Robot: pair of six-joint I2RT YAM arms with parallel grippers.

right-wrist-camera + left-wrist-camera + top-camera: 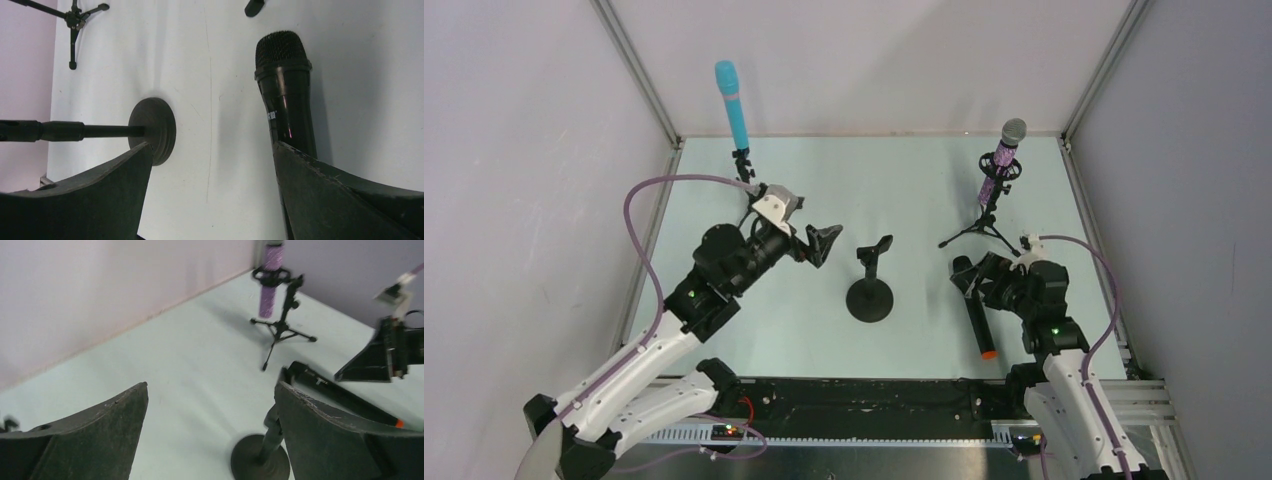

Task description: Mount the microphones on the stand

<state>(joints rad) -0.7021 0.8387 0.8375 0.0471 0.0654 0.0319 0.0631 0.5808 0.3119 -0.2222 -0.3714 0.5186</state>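
The right gripper (212, 146) is hanging wide open over the black microphone (286, 105); it should be centring the body between both fingers (100, 195) before closing.

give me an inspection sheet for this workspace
surface: pale green table
job's things: blue microphone upright in a holder, far left; purple microphone on tripod stand, far right; black microphone lying flat; round-base stand in the middle, empty
clutter: nothing seen
end effectors: left end effector open, holding nothing; right end effector open beside the black microphone
cables: purple cable along each arm
surroundings: plain walls, metal frame posts
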